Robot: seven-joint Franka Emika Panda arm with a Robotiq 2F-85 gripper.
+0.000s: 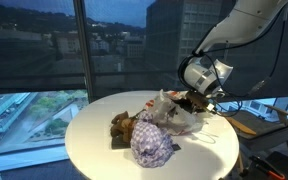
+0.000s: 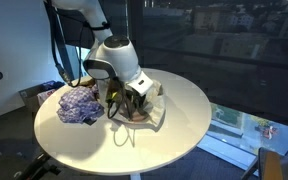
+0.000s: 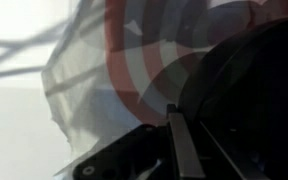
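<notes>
On the round white table (image 1: 89, 145) (image 2: 189, 115) lies a crumpled white plastic bag with red rings (image 1: 172, 116) (image 2: 150, 108) (image 3: 89, 60). My gripper (image 1: 195, 100) (image 2: 124, 106) (image 3: 174, 108) points down at the edge of that bag, with its jaws shut and the rim of a black bowl pinched at the tips. In the wrist view the dark fingers (image 3: 180, 148) press together, and the bag fills the picture close up. Next to the bag lie a purple and white patterned cloth (image 1: 152, 142) (image 2: 81, 104) and a brown lump (image 1: 122, 126).
Tall windows (image 2: 69, 30) stand close behind the table in both exterior views. Dark cables hang from the arm (image 1: 246, 25). A chair with wooden arms stands beyond the table, and a cluttered stand (image 2: 34, 95) sits at its other side.
</notes>
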